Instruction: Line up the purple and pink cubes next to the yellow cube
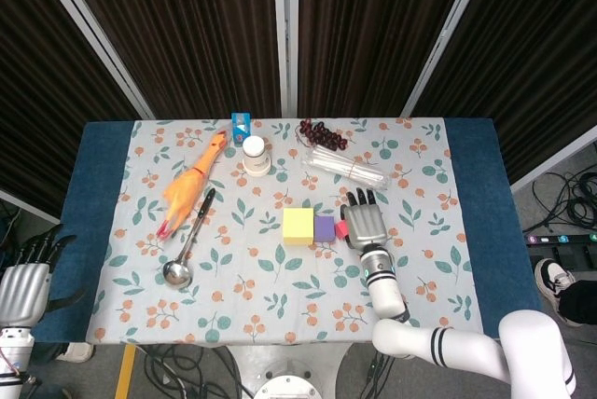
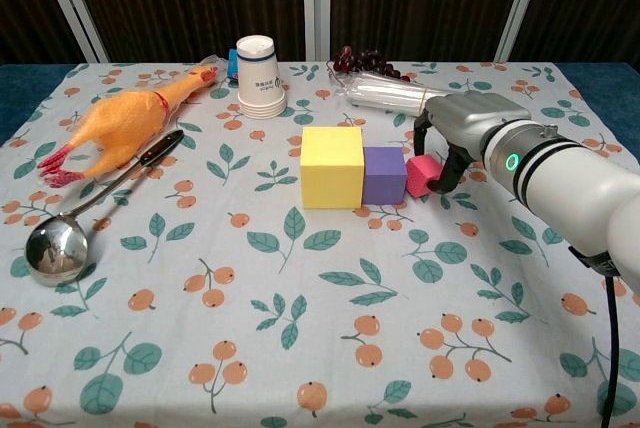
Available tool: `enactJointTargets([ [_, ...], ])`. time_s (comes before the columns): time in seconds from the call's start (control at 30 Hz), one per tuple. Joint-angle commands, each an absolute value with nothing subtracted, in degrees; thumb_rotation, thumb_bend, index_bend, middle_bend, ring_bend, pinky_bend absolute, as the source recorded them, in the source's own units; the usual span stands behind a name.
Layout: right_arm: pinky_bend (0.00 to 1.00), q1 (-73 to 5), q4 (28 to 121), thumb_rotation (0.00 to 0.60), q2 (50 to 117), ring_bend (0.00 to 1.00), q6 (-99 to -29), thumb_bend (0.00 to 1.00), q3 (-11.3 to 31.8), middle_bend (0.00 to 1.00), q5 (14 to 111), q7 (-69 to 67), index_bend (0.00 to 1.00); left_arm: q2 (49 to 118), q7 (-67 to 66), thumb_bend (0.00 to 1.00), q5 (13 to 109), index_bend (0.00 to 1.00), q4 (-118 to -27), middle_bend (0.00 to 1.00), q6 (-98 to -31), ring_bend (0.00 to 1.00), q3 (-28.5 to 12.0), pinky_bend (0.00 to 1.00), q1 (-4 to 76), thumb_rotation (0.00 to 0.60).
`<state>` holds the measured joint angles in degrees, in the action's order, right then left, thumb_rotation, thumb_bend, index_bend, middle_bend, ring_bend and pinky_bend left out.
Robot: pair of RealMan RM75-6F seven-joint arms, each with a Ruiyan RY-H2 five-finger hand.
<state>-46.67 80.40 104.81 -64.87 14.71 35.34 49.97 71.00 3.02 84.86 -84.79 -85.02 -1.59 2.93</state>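
Note:
The yellow cube (image 2: 331, 166) (image 1: 298, 226) sits mid-table, and the purple cube (image 2: 384, 174) (image 1: 325, 227) touches its right side. The small pink cube (image 2: 417, 177) (image 1: 341, 228) lies against the purple cube's right face, so the three form a row. My right hand (image 2: 455, 136) (image 1: 366, 222) is just right of the row and pinches the pink cube between its curled fingers, which hide part of the cube. My left hand (image 1: 22, 289) hangs off the table's left edge in the head view, fingers apart and holding nothing.
A rubber chicken (image 2: 118, 123) and a metal spoon (image 2: 60, 246) lie on the left. A stack of paper cups (image 2: 259, 76), a blue box (image 1: 242, 123), grapes (image 2: 362, 59) and a clear bag of sticks (image 2: 388, 95) line the back. The floral cloth (image 2: 300, 328) covers the front.

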Motion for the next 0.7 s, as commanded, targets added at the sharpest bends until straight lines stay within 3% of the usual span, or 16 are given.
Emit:
enactJointTargets([
  [0.03, 0.00, -46.7, 80.5, 0.600, 104.8, 0.00, -65.1, 0.18, 14.6, 0.12, 35.2, 50.0, 0.41, 71.1, 3.2, 0.02, 84.9, 0.24, -84.6, 0.17, -85.0, 0.12, -1.6, 0.12, 2.9, 0.600],
  [0.47, 0.00, -46.0, 83.2, 0.600, 103.0, 0.00, -65.5, 0.16, 14.7, 0.10, 35.7, 48.0, 0.28, 71.3, 3.5, 0.02, 85.1, 0.24, -84.3, 0.17, -85.1, 0.12, -1.5, 0.12, 3.0, 0.600],
  [0.7, 0.00, -43.3, 89.9, 0.600, 97.2, 0.00, -65.9, 0.17, 13.1, 0.09, 39.5, 44.0, 0.26, 71.0, 3.4, 0.02, 85.3, 0.24, -84.6, 0.17, -85.4, 0.12, -1.4, 0.12, 2.8, 0.600],
])
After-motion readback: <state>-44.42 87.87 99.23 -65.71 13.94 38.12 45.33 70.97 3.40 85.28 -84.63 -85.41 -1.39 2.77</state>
